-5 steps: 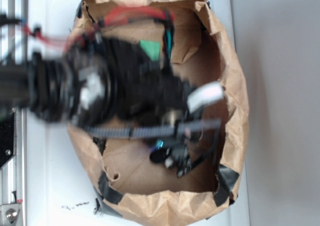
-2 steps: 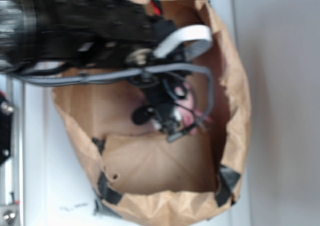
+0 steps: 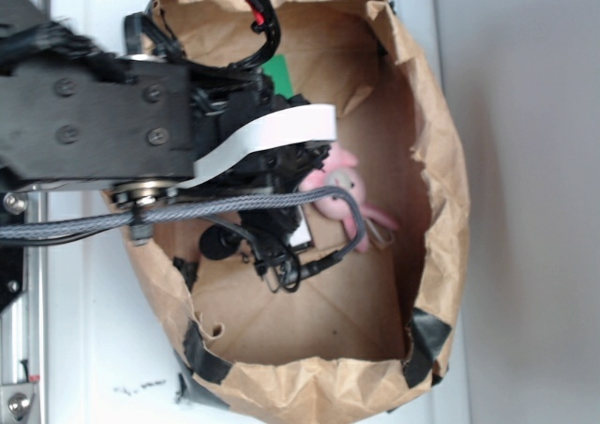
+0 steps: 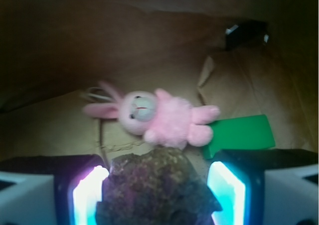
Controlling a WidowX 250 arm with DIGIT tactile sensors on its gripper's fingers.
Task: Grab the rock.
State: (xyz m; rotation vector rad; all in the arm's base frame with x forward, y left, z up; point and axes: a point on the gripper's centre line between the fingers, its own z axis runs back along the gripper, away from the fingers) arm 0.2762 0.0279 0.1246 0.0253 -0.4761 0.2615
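In the wrist view the rock [image 4: 152,177], dark brown and rough with greyish mottling, sits between the two fingers of my gripper [image 4: 158,197]. The jaws stand open around it. The lit left pad [image 4: 88,195] is close to the rock's edge. A narrow gap shows before the right pad [image 4: 228,190]. In the exterior view my arm [image 3: 103,133] reaches over the bin from the left and hides both the rock and the fingertips.
A pink plush bunny [image 4: 159,115] [image 3: 339,185] lies just beyond the rock. A green block [image 4: 241,135] [image 3: 279,72] lies to its right in the wrist view. Everything sits inside a crumpled brown paper bin [image 3: 441,161] with taped corners and raised walls.
The arm has swung across the bin and settled. The blur is gone and the bunny is uncovered to the right of the gripper.
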